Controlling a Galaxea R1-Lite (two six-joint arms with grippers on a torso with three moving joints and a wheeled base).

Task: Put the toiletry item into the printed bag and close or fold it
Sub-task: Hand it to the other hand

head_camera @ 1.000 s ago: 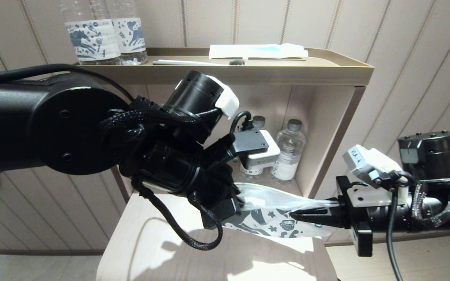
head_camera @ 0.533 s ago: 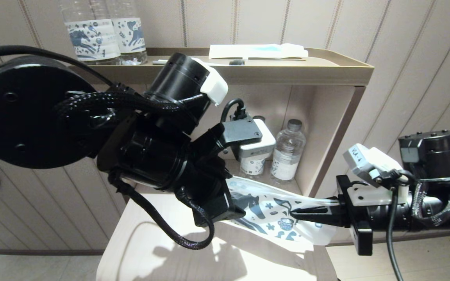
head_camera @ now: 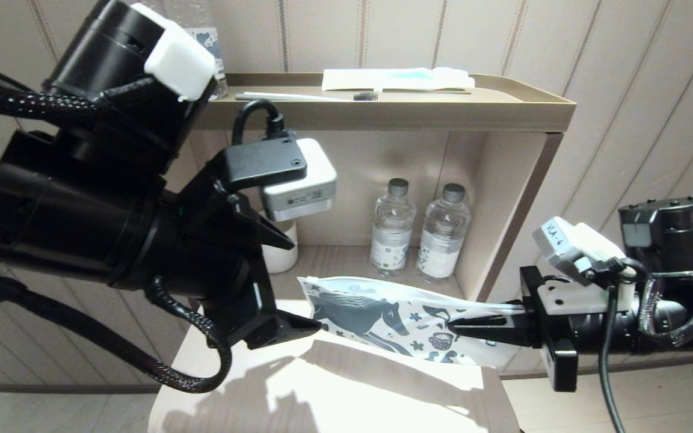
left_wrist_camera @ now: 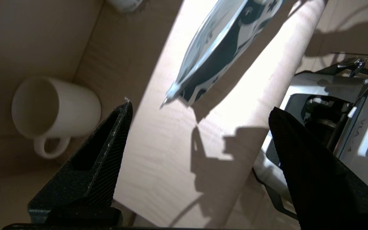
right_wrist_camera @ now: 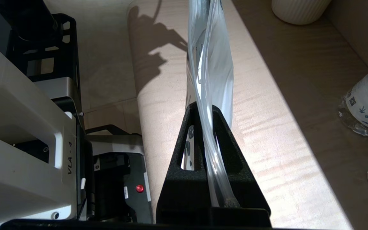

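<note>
The printed bag (head_camera: 382, 319), white with a dark horse, juts out level above the wooden table, held only at its right end. My right gripper (head_camera: 452, 329) is shut on that end; in the right wrist view the bag (right_wrist_camera: 209, 64) runs edge-on out of the closed right gripper (right_wrist_camera: 205, 108). My left gripper (head_camera: 306, 285) is open, just left of the bag's free end and not touching it. From the left wrist, the bag's tip (left_wrist_camera: 216, 41) hangs beyond the wide-apart left gripper (left_wrist_camera: 200, 107). The white comb shows in no view.
A toothbrush (head_camera: 304, 96) and a white-and-blue packet (head_camera: 397, 78) lie on the top shelf tray (head_camera: 527, 102). Two small bottles (head_camera: 391, 225) stand in the niche behind the bag. A white mug (left_wrist_camera: 53, 108) sits at the niche's left. The table (head_camera: 352, 391) lies below.
My left gripper has let go of the bag's left end, opened, and drawn back left and upward. The bag has flattened out and is now held by the right gripper alone.
</note>
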